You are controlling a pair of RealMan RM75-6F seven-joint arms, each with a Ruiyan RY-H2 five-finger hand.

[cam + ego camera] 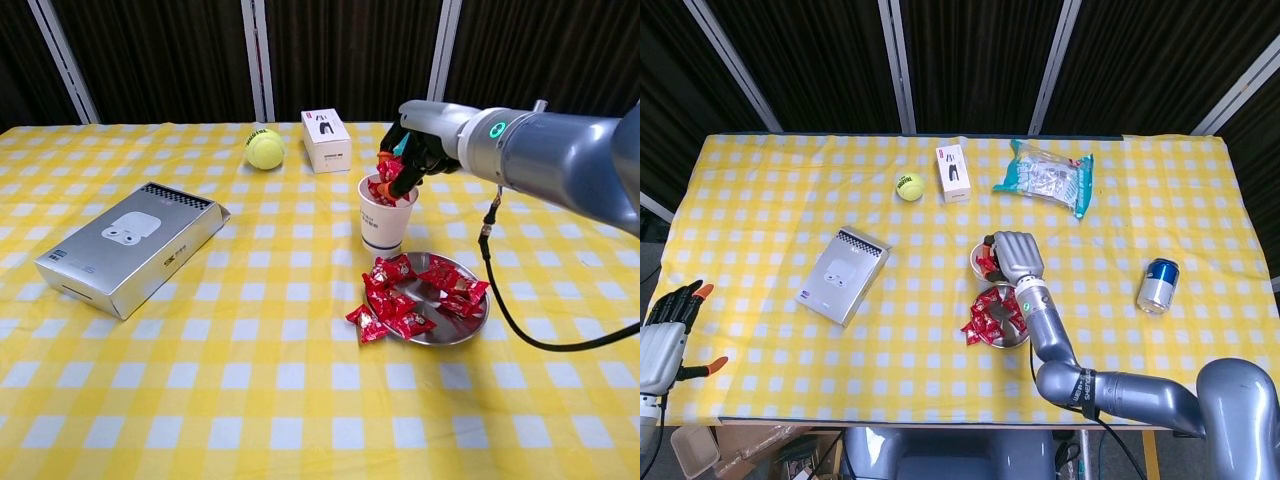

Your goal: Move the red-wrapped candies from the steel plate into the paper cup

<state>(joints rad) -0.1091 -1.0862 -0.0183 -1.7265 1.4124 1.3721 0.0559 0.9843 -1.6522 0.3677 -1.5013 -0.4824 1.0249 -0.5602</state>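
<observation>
A white paper cup [385, 225] stands just behind the steel plate [463, 329], which holds several red-wrapped candies [400, 296]; one candy [365, 322] lies on the cloth at the plate's left edge. My right hand [408, 160] hovers over the cup's mouth and holds a red candy [388, 181] at the rim. From the head view, that right hand [1015, 256] covers most of the cup [980, 262], with the plate [1017, 338] below it. My left hand [668, 335] hangs open at the table's near left corner, far from the plate.
A silver earbud box [130, 248] lies at the left. A tennis ball [265, 150] and a small white box [327, 140] sit at the back. A plastic packet [1045, 177] and a blue can [1158, 285] lie to the right.
</observation>
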